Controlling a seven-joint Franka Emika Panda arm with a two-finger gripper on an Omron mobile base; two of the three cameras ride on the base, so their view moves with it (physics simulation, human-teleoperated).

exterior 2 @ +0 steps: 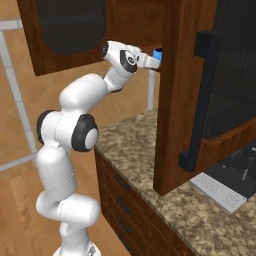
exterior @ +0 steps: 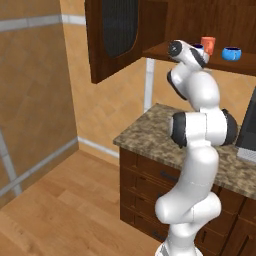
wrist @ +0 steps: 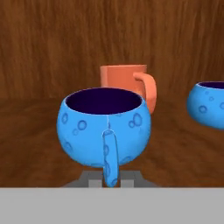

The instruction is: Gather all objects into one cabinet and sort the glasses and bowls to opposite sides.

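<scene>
Claw (wrist: 109,178) closed on the handle of a blue cup (wrist: 104,126), centre of hand view, holding it upright just over the cabinet shelf (exterior: 165,52). Mug (wrist: 127,84) sits right behind, 2nd blue cup (wrist: 209,105) at right edge. Prob. grouping cups on one side, leaving room for the bowl opposite

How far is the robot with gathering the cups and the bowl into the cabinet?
Already standing on the cabinet shelf: the orange-red mug and a blue cup. In hand: the gripper is shut on the handle of a second blue cup, inside the cabinet, before the mug. Left: releasing this cup, bringing the bowl, and sorting cups and bowl to opposite sides.
</scene>
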